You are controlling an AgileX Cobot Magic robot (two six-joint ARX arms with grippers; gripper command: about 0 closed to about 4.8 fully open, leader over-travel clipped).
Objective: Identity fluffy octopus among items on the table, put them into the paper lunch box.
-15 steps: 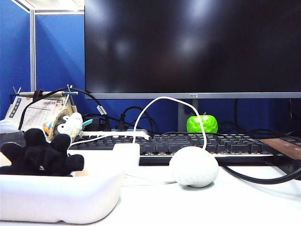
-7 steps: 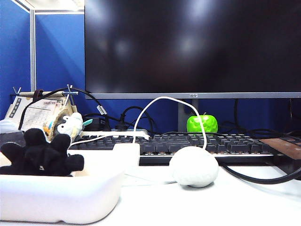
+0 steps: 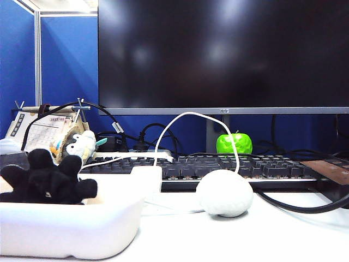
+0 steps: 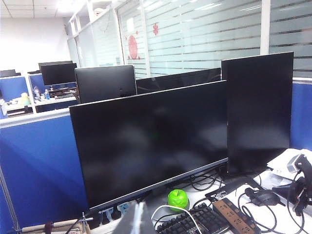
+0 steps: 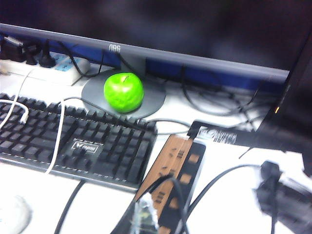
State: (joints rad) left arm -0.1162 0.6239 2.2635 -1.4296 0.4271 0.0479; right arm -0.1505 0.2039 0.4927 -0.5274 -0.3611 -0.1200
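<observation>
The fluffy octopus, a black plush with stubby arms, lies inside the paper lunch box, a shallow white tray at the near left of the exterior view. Neither gripper shows in that view. In the left wrist view my left gripper is shut and empty, held high above the desk and facing the monitors. The right wrist view is blurred. There my right gripper hangs over a wooden power strip, its pale fingertips meeting with nothing between them. Octopus and box are out of both wrist views.
A white brain-shaped ball sits mid-table in front of a black keyboard. A green apple rests on the monitor stand. A grey-white plush with teal beak stands behind the box. White and black cables cross the desk.
</observation>
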